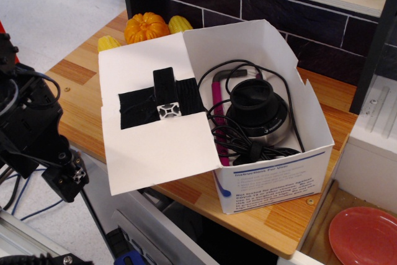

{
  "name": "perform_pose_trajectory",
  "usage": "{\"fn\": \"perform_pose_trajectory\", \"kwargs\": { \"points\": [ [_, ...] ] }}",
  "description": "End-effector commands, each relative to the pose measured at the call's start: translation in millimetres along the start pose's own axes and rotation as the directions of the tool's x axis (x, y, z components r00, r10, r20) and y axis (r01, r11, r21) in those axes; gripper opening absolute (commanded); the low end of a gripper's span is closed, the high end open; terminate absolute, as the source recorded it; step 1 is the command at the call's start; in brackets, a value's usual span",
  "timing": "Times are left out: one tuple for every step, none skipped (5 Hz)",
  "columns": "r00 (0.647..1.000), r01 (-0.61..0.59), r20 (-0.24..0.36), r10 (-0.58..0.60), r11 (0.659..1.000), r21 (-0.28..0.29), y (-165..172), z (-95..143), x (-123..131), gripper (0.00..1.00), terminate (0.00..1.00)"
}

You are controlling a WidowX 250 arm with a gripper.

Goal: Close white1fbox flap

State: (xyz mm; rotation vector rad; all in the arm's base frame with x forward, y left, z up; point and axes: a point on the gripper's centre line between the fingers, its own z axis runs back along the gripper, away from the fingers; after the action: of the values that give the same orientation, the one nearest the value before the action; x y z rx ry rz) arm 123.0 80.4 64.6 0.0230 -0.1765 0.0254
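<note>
One claw (69,181) hangs at the lower left, black and low beside the table's front edge; whether its tips are spread or pressed together cannot be told from this angle, and nothing shows between them. It sits clear of the flap (152,131), just off that panel's lower left corner. The flap lies folded out to the left of the white1fbox (273,175), roughly flat, its upper face carrying black tape and a black block with a patterned square (169,110). The carton stands open on the wooden table (80,88), blue print on its front side. Inside it rests a round black device (255,111) with tangled black cable (239,141). Behind the flap are an orange pumpkin (146,27) and yellow corn pieces (180,24). A red plate (366,235) lies at the lower right
</note>
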Motion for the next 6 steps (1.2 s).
{"fn": "perform_pose_trajectory", "kwargs": {
  "points": [
    [1.0,0.0,0.0,0.0,1.0,0.0,0.0,0.0,0.0,1.0,0.0],
    [0.984,0.173,0.042,-0.174,0.985,0.016,-0.7,-2.2,5.3,1.0,0.0],
    [0.984,0.151,0.097,-0.146,0.988,-0.037,-0.3,-8.0,12.6,1.0,0.0],
    [0.988,0.105,0.122,-0.099,0.993,-0.048,-3.1,-16.8,17.4,1.0,0.0],
    [0.983,0.124,0.138,-0.118,0.991,-0.039,-4.5,-17.3,23.4,1.0,0.0],
    [0.983,0.12,0.143,-0.115,0.992,-0.027,-6.7,-8.5,30.4,1.0,0.0]
  ]
}}
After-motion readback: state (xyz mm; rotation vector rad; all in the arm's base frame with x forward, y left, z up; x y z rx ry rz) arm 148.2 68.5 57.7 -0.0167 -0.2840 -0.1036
